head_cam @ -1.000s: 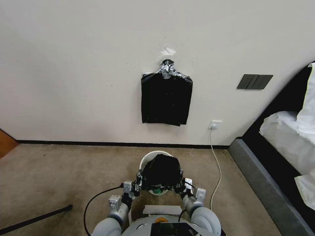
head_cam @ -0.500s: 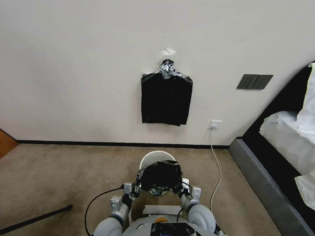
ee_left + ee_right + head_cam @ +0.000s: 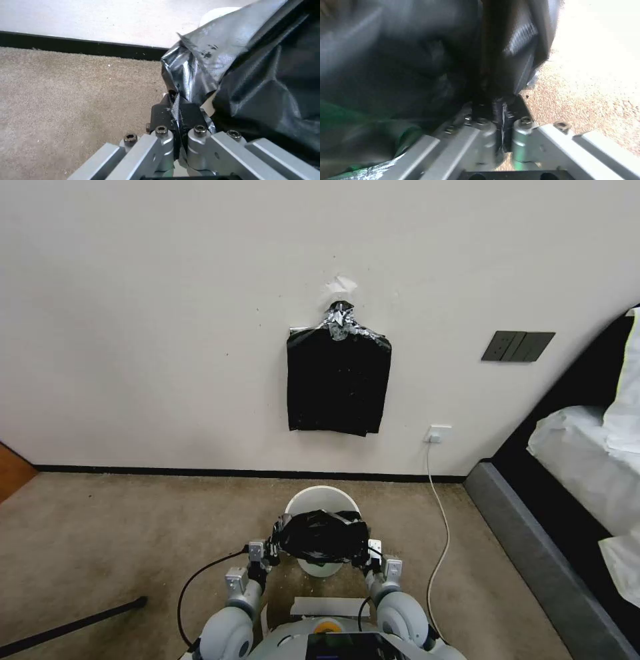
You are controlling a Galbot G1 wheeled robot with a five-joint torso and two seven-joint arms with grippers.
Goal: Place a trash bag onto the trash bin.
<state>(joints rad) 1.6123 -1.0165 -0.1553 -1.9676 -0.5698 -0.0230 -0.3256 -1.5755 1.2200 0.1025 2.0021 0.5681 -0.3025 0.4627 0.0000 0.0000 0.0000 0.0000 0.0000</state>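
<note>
— Even, soft daylight on the plain cream wall (image 3: pixel 133 313); hardly a shadow in the head view.
— Right wrist view's smeared, though: the glossy black plastic bag (image 3: pixel 396 50) blurs, and the speckled tan carpet (image 3: pixel 596 50) burns out white at upper right.

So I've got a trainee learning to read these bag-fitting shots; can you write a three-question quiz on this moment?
1. True or false: the left gripper and the right gripper are each shut on an edge of the trash bag.
2. Where is the bag relative to the trash bin?
A. flat on the carpet beside it
B. stretched over its near side
C. hanging on the wall
3. Fill in: the bundle of black bags hangs on the ____.

Key: 1 true; 2 B; 3 wall.
</note>
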